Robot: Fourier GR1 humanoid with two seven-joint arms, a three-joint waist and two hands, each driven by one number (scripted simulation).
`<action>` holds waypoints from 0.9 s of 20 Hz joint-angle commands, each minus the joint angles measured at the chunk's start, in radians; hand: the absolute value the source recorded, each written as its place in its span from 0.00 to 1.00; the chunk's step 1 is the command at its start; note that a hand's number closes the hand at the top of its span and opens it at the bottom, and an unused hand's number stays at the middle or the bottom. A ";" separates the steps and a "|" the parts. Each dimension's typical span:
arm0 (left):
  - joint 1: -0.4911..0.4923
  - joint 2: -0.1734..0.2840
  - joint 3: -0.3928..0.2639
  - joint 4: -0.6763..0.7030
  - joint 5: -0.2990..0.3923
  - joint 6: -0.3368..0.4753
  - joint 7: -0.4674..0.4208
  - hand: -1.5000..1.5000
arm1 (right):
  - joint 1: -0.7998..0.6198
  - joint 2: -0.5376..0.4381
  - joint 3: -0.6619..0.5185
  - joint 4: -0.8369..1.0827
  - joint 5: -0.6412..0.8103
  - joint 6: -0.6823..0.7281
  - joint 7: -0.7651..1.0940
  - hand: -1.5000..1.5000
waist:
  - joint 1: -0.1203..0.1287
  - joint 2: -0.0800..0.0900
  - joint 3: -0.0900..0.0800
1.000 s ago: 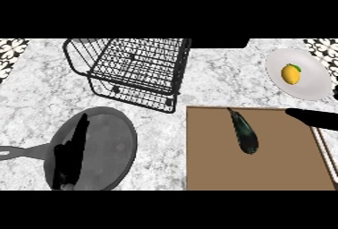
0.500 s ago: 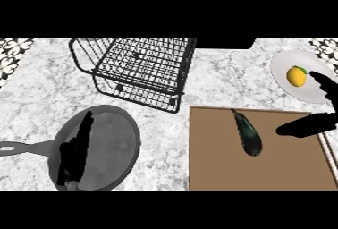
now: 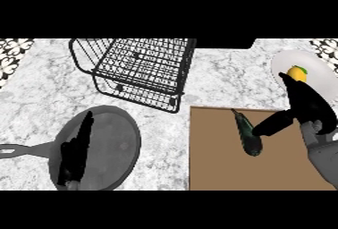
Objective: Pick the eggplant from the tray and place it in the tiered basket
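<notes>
A dark green eggplant (image 3: 247,134) lies lengthwise on the brown tray (image 3: 218,174), near the tray's far edge. My right hand (image 3: 307,106) hovers just right of it, open. Its fingers point away toward the plate and its thumb (image 3: 272,124) spreads left, the tip reaching the eggplant's right side. The black wire tiered basket (image 3: 140,67) stands at the back, left of the tray and beyond its far edge. My left hand (image 3: 75,151) rests open, fingers up, over the skillet at the lower left.
A grey skillet (image 3: 113,147) sits left of the tray, its handle (image 3: 20,150) pointing left. A white plate (image 3: 281,67) holding a lemon (image 3: 298,74) stands at the back right, partly under my right hand's fingers. Marble counter lies between basket and tray.
My right hand has come in from the right edge over the tray, and its thumb now reaches the eggplant. The eggplant and left hand have not moved.
</notes>
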 commanded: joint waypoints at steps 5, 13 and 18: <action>0.024 -0.025 -0.012 0.018 -0.004 -0.007 0.001 0.50 | -0.076 0.059 0.086 0.094 0.008 0.148 0.260 0.00 | -0.003 0.002 -0.004; 0.036 -0.004 -0.001 -0.005 -0.003 -0.040 0.012 0.50 | -0.154 0.182 0.104 0.220 0.006 0.143 0.290 0.00 | 0.000 0.002 -0.003; 0.073 0.015 0.035 -0.015 0.020 -0.064 -0.010 0.50 | -0.120 0.205 0.118 0.293 0.024 0.138 0.228 0.00 | -0.005 0.001 -0.003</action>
